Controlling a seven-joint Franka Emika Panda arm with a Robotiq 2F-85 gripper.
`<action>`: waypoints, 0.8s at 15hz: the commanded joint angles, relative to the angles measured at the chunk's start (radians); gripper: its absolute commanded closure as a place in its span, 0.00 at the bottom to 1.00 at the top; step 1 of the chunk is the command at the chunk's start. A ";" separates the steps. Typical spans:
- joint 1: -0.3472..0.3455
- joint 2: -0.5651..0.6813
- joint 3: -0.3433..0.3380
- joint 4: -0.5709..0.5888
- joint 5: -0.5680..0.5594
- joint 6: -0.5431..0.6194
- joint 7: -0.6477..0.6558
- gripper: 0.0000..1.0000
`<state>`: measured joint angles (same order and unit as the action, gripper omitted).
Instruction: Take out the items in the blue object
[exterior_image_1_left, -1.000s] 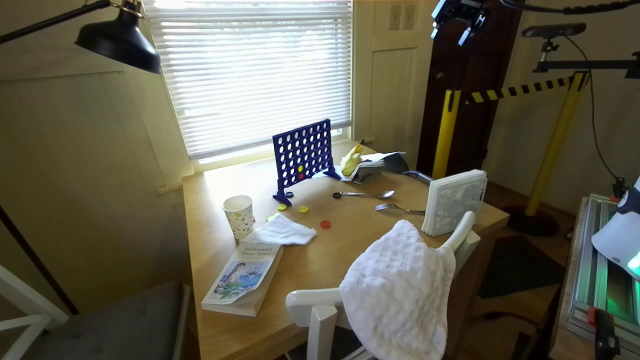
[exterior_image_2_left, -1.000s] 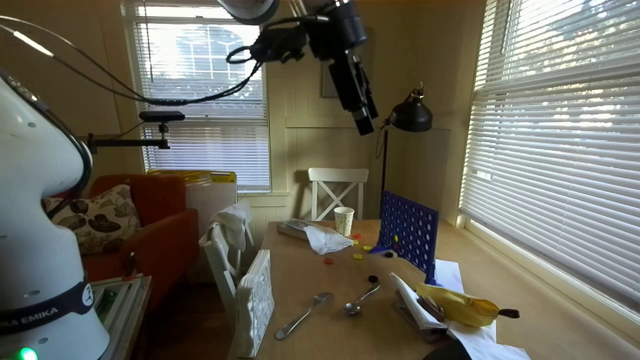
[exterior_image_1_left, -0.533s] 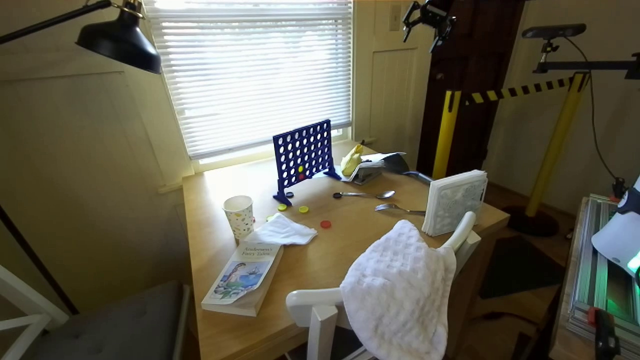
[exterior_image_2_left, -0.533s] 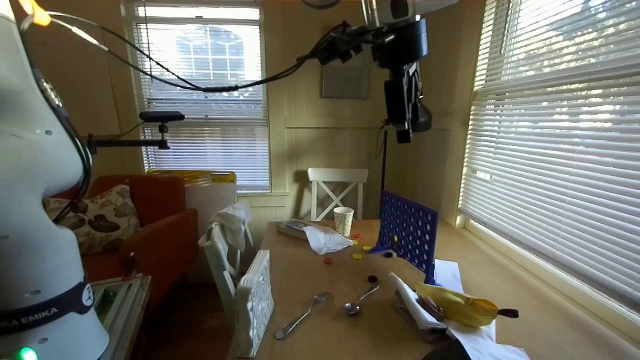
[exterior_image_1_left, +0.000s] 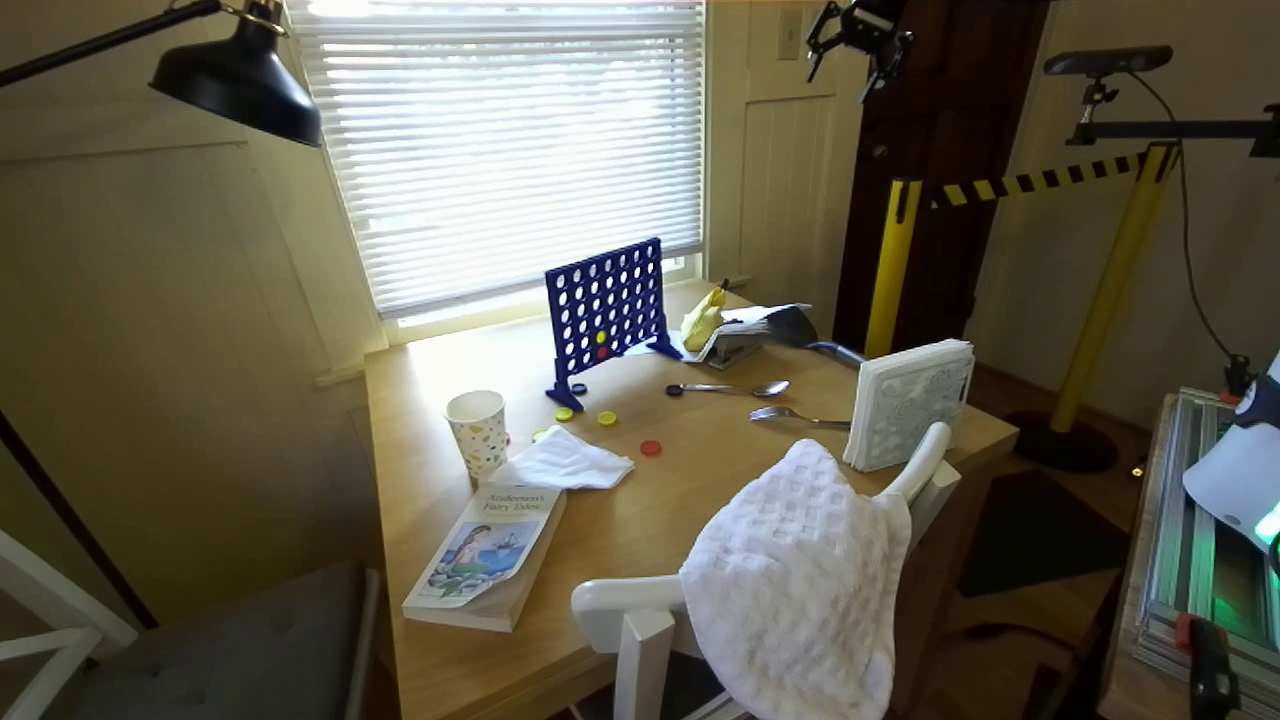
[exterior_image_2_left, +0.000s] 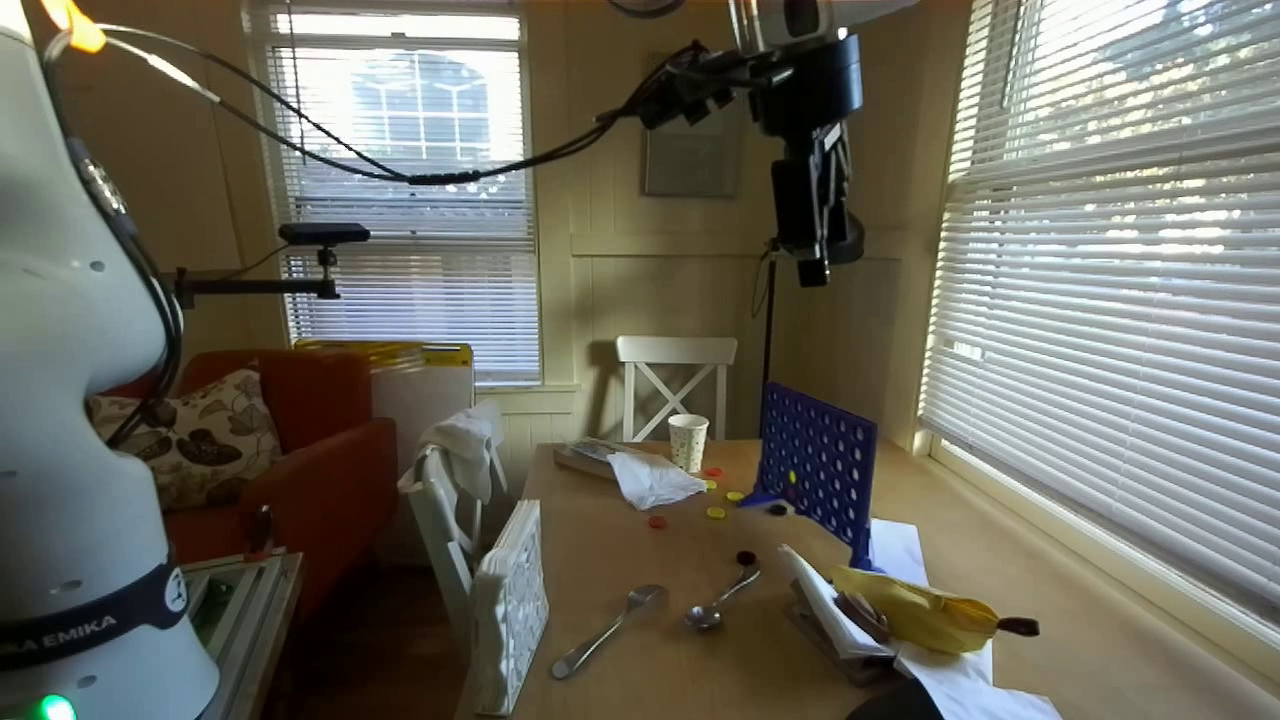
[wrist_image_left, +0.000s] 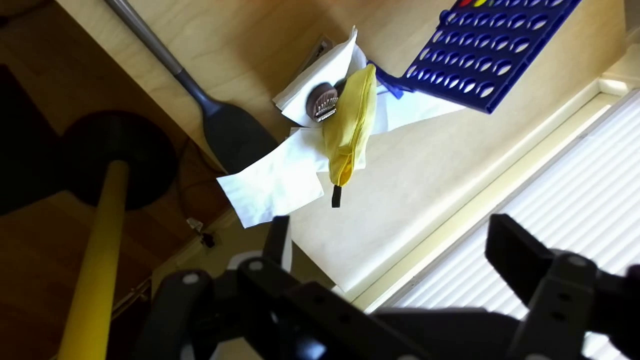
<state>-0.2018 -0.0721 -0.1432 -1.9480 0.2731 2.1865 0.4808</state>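
We see the claw (wrist_image_left: 392, 240) hanging high above the surface (exterior_image_1_left: 625, 525), its two fingers spread wide apart, released. Below it and well apart stands the upright blue game grid (exterior_image_1_left: 607, 308); in the wrist view we find it ahead of the claw's fingertips, toward the upper right. We can make out a yellow disc (exterior_image_1_left: 600, 338) in the grid, with a red disc (exterior_image_1_left: 603, 353) directly under it. Near the grid's foot on the side away from the claw, loose discs (exterior_image_1_left: 607, 419) lie flat on the surface: yellow, red and dark. Nearer to the claw than the grid, we see a yellow pouch (wrist_image_left: 352, 115) resting on white papers (wrist_image_left: 275, 180), and beside them a dark spatula (wrist_image_left: 235, 135). Farther from the claw than the grid, we notice a patterned cup (exterior_image_1_left: 478, 435), a white napkin (exterior_image_1_left: 565, 460) and a book (exterior_image_1_left: 480, 555).
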 joint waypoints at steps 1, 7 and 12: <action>-0.011 0.158 -0.033 0.182 0.035 -0.082 0.131 0.00; -0.031 0.436 -0.053 0.493 0.093 -0.313 0.251 0.00; -0.068 0.635 0.021 0.734 0.290 -0.358 0.214 0.00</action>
<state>-0.2257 0.4283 -0.1704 -1.4089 0.4506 1.8936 0.7105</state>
